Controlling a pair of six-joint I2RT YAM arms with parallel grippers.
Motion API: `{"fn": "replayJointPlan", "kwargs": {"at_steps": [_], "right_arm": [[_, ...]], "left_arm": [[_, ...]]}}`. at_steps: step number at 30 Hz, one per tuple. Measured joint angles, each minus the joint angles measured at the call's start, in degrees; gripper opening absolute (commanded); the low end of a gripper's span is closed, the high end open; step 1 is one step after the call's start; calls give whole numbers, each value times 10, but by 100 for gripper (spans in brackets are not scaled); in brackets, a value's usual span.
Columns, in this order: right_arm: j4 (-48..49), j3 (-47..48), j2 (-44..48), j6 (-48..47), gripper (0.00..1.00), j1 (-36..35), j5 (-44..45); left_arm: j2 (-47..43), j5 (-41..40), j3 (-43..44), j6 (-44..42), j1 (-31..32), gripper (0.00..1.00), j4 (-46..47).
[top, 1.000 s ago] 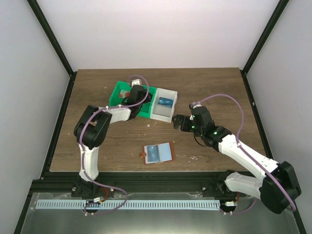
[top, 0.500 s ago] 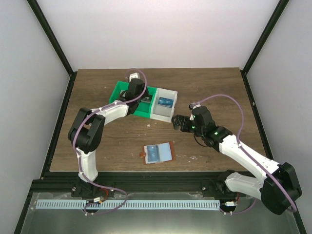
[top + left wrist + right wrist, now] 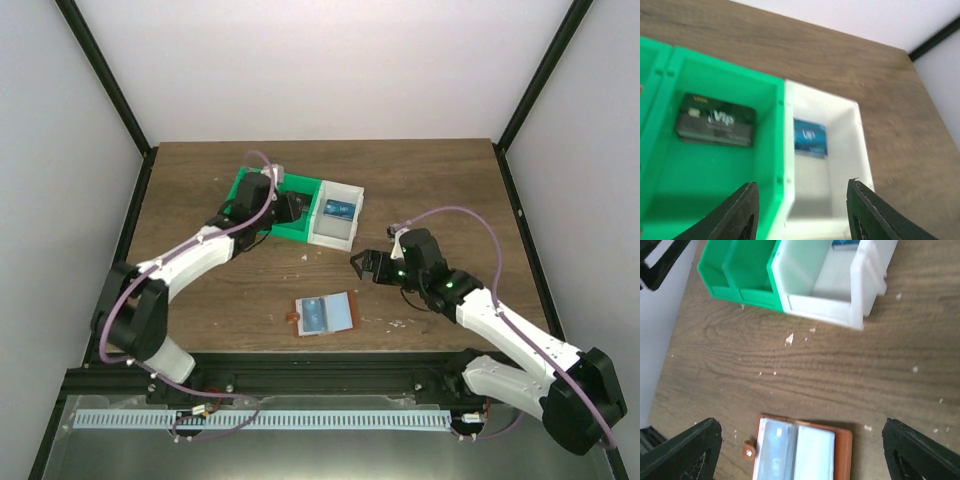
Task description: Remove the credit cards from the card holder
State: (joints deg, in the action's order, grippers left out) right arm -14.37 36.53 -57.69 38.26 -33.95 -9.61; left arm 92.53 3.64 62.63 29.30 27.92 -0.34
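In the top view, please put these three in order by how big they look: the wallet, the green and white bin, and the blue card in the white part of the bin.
1. The green and white bin, largest.
2. The wallet, lying open on the table.
3. The blue card, clearly smallest.

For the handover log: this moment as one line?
left gripper: open, empty, over green-and-white bin | right gripper: open, near card holder | bin: black card, blue card inside | card holder: open, pale card inside
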Motion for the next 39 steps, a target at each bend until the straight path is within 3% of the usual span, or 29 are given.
{"fn": "replayJointPlan", "kwargs": {"at_steps": [3, 8, 10, 18, 24, 33, 39], "right_arm": [[-7, -14, 7, 10, 80, -1, -25], [-5, -39, 23, 29, 55, -11, -58], [-3, -46, 21, 37, 50, -21, -64], [23, -48, -32, 77, 44, -120, -52], [37, -42, -104, 102, 43, -186, -20], [35, 10, -227, 118, 38, -247, 16], [37, 18, -256, 122, 31, -250, 24]], "left_arm": [[-69, 57, -72, -1, 3, 49, -5], [-144, 133, -177, 18, 8, 45, -14], [-162, 161, -212, 28, 12, 45, -16], [-222, 226, -349, 94, 61, 48, 26], [-231, 265, -435, 170, 68, 49, 126], [-201, 293, -486, 233, 68, 49, 241], [-183, 297, -500, 238, 68, 49, 256]]}}
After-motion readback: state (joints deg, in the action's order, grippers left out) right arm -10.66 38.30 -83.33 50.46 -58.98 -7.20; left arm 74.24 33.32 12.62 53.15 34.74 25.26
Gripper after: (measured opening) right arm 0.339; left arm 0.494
